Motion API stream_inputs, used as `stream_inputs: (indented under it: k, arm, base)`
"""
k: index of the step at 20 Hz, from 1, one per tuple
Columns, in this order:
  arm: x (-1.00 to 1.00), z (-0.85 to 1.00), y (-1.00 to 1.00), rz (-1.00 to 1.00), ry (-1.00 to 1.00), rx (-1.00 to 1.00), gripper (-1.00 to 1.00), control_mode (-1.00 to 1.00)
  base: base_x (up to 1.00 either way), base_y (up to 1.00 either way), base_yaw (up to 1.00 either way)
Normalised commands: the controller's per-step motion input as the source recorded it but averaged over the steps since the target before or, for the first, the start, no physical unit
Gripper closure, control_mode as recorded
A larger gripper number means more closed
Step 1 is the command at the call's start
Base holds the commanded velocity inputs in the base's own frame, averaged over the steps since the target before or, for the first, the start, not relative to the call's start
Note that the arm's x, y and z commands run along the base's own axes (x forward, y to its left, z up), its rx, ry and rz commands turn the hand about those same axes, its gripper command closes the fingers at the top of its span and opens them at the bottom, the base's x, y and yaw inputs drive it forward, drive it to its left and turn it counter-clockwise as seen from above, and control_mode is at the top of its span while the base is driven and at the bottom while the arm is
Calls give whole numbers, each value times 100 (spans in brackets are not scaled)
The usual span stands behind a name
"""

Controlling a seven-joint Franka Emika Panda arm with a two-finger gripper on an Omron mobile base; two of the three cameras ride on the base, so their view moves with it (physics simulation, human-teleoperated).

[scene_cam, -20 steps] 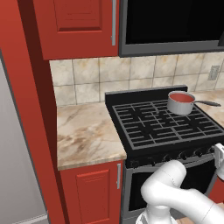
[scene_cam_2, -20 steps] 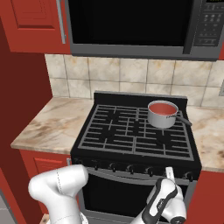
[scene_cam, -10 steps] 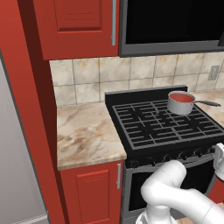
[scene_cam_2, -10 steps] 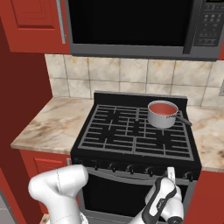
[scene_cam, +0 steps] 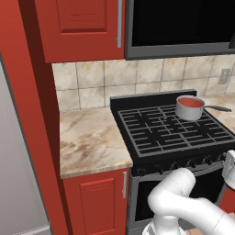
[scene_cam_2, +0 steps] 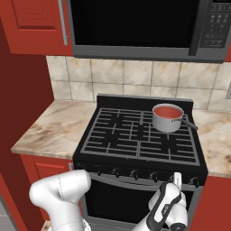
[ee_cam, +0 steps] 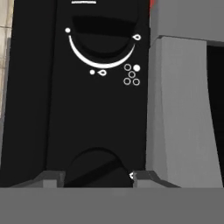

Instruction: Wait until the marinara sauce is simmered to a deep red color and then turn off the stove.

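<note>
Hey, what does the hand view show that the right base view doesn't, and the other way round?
Hand view alone: close up, the white arc and small dot markings printed by a knob on the black front panel, and a second knob sitting between the fingers.

Right base view alone: the saucepan of marinara sauce on the back right of the grates, the microwave above, the marble counter.

Both: the stove, its front knob row.

1. One black gas stove with grid grates [scene_cam_2: 135,135], centre of the right base view.
2. One small grey metal saucepan [scene_cam_2: 167,118], upper right of the grates.
3. One black microwave [scene_cam_2: 135,25], top of frame.
4. Two dark round knobs [ee_cam: 103,37] in the hand view.
</note>
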Motion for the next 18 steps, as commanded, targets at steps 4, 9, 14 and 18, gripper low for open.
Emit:
stream_inputs:
  k: [4,9,14,18]
  arm:
    - [0,-14,0,-6,7,12,100,-100]
    - [0,-16,0,-5,9,13,100,-100]
    - [-1,-20,0,-8,8,15,100,-100]
    - [0,-19,0,-12,6,18,100,-100]
  base:
    - [0,0,0]
    - [0,0,0]
    - [0,0,0]
    - [0,0,0]
